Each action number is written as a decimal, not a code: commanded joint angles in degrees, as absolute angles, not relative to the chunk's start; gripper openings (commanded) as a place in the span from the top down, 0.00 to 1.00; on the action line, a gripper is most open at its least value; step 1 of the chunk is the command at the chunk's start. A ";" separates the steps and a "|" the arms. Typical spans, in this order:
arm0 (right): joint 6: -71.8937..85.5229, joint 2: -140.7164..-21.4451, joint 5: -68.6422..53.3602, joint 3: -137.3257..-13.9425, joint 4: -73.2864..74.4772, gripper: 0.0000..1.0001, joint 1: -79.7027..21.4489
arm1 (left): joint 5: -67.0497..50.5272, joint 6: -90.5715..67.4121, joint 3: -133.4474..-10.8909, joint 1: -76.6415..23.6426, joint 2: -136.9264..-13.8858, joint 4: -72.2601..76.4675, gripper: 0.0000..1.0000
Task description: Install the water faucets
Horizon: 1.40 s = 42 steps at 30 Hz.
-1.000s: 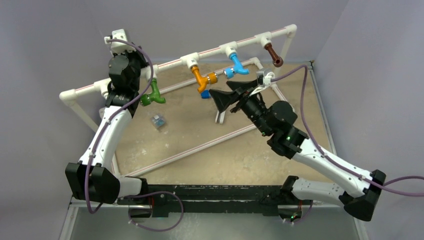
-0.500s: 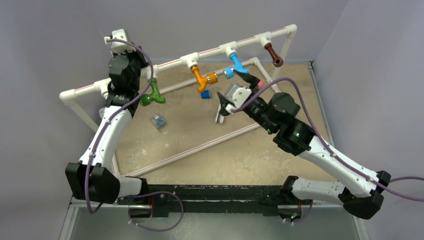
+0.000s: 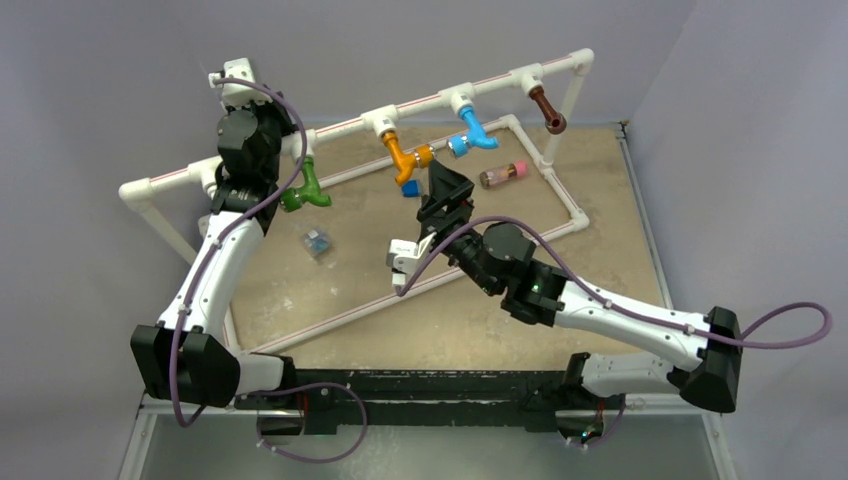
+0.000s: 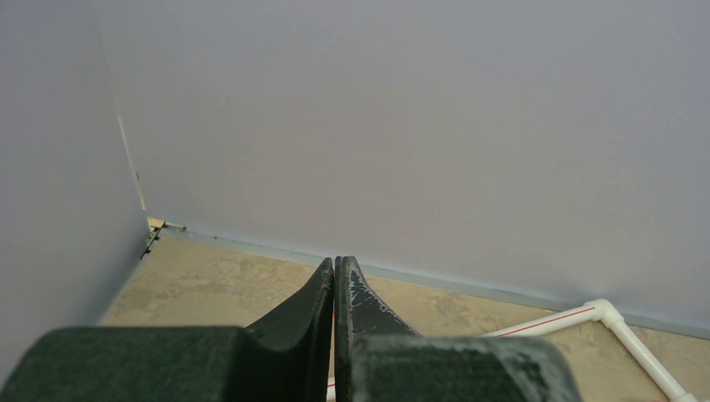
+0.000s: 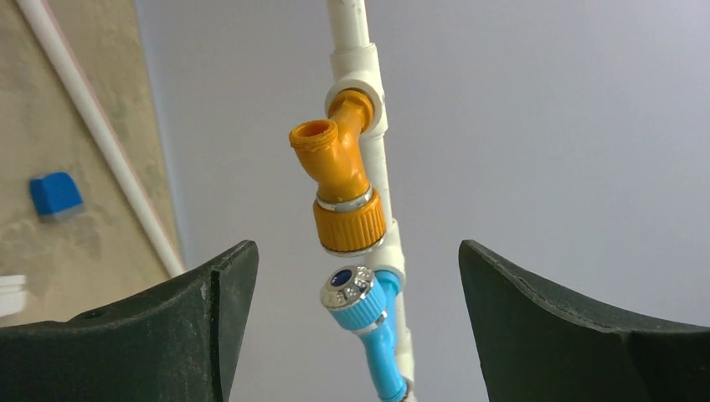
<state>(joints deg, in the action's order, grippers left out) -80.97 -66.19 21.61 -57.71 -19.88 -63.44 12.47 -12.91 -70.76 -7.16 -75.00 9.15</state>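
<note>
Above the beige counter (image 3: 330, 290) the right hand (image 5: 355, 244), spread wide, faces the orange faucet (image 5: 339, 188) and should clamp it next. The left hand (image 4: 335, 272) is closed.

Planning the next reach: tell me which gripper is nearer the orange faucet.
Right. The right gripper sits close by the orange faucet, open toward it; the left gripper is far left, shut, facing the wall.

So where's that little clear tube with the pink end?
In the top view the clear tube lies on the table, right of centre, near the blue faucet, beside the white floor pipe.
</note>
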 commanded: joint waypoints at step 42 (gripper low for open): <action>-62.08 -86.36 30.08 -67.74 -43.86 1.00 -60.36 | 9.84 -12.39 -66.53 -7.29 -79.10 -5.00 1.00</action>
<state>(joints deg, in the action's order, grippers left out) -78.83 -86.35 30.41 -64.49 -42.26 -60.03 12.49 -12.91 -70.78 -7.11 -75.05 9.58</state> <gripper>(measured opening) 0.418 0.002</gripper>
